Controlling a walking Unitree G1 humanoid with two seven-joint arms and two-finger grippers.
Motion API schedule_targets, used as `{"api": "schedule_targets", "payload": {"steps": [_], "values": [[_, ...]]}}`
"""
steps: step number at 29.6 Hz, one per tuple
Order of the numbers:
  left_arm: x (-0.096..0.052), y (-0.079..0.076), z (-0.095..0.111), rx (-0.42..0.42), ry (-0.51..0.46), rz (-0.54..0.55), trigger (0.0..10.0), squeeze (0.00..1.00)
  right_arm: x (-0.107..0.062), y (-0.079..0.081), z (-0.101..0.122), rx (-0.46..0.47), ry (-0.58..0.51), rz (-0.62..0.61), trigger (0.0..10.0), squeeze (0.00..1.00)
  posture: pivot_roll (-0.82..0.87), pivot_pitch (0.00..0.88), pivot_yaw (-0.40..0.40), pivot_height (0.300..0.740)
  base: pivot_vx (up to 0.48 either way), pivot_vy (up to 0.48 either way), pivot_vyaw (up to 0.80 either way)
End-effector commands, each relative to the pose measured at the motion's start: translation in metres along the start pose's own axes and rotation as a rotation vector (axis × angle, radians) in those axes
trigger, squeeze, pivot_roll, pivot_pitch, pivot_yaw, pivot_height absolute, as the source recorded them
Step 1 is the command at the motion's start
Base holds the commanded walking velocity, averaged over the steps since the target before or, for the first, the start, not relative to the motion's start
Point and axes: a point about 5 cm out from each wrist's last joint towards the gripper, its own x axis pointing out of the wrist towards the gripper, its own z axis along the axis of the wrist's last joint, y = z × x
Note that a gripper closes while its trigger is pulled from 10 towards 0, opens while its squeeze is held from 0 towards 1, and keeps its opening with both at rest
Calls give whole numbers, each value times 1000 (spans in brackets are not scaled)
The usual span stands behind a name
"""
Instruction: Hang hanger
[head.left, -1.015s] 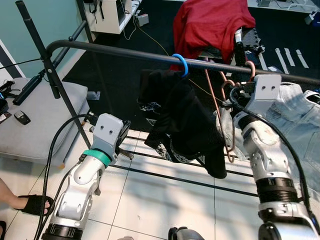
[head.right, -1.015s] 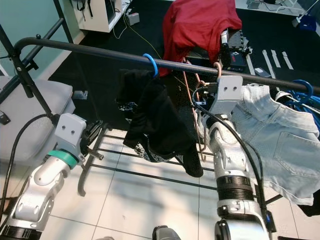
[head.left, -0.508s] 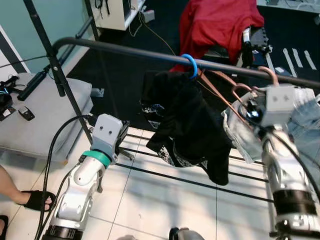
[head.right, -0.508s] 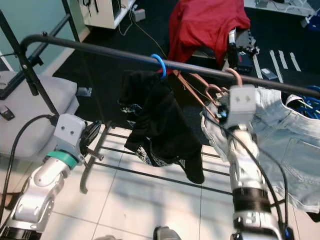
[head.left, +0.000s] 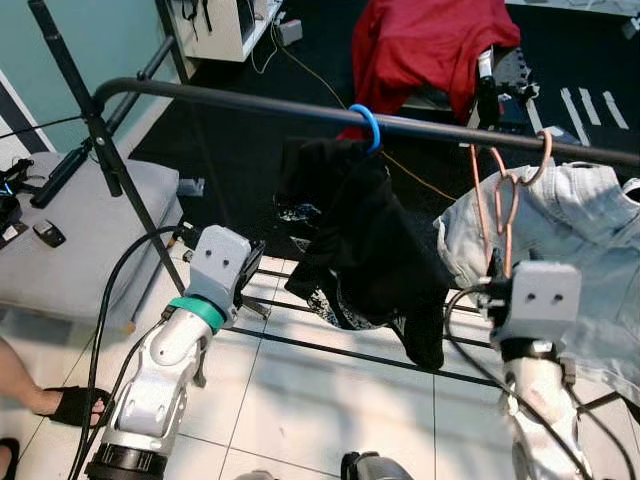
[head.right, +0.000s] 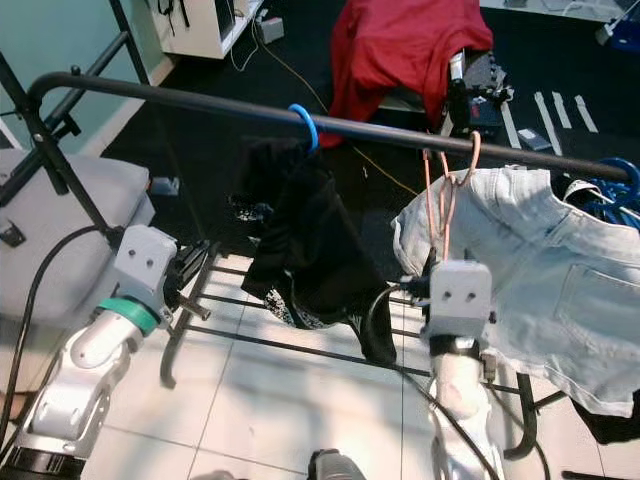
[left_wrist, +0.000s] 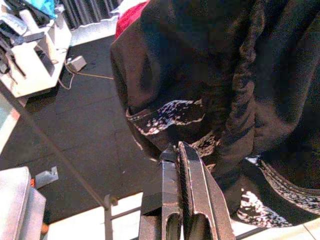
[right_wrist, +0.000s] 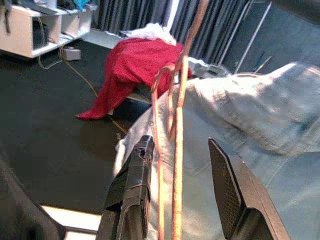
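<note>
Your right claw (right_wrist: 182, 200) is low beneath the rail (head.left: 250, 101), fingers spread wide, the copper hanger (head.left: 503, 205) between them untouched. The hanger's hook sits over the rail, against the denim (head.left: 590, 250). Your left claw (left_wrist: 182, 200) is pinched closed beside the black garment (head.left: 370, 240) on its blue hook (head.left: 366, 125), with bare rail further left.

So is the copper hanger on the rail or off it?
On: the copper hanger hooks over the rail, right gripper jaws open.
</note>
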Motion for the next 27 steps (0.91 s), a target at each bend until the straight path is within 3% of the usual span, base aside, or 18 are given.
{"api": "schedule_targets", "payload": {"steps": [1,6,8,9,11,15,18,20,21,22,23,26,27], "values": [[-1,-2,-6,1,22,-14,10000,0,-5,-2,4,-24,-25,-13,10000,0,-97,54,63,740,0,0,0],[0,-3,-6,0,22,-19,10000,0,-4,-6,17,-73,-93,-3,10000,0,-98,54,63,740,0,0,0],[2,-4,-5,-1,19,-24,10000,0,11,-1,44,-102,-235,93,10000,0,-105,55,66,740,0,0,0],[2,-4,-5,-1,19,-24,10000,0,11,-1,44,-102,-235,93,10000,0,-105,55,66,740,0,0,0],[3,-5,-5,-3,17,-25,10000,0,25,3,68,-88,-351,180,10000,0,-99,56,65,740,0,0,0],[3,-5,-4,-3,14,-25,10000,0,35,4,87,-73,-419,238,10000,0,-93,57,63,740,0,0,0],[3,-5,-4,-4,13,-23,10000,0,40,7,90,-60,-411,287,10000,0,-90,56,62,740,0,0,0],[2,-3,-3,-3,12,-14,10000,0,51,12,76,99,-247,435,10000,0,-69,63,60,740,0,0,0],[2,-3,-3,-3,12,-14,10000,0,51,12,76,99,-247,435,10000,0,-69,63,60,740,0,0,0],[1,-2,-2,-1,13,-9,10000,0,57,9,69,147,-189,492,10000,404,-60,65,59,740,0,0,0],[-1,-1,-2,1,15,-3,10000,0,64,1,65,182,-152,535,10000,1000,-52,71,59,740,0,0,0],[-2,0,-2,2,16,0,10000,0,68,-5,64,191,-139,557,10000,1000,-52,71,59,740,0,0,0],[-4,1,-3,5,19,3,10000,0,71,-12,61,222,-91,632,10000,1000,-41,78,60,740,0,0,0]]}}
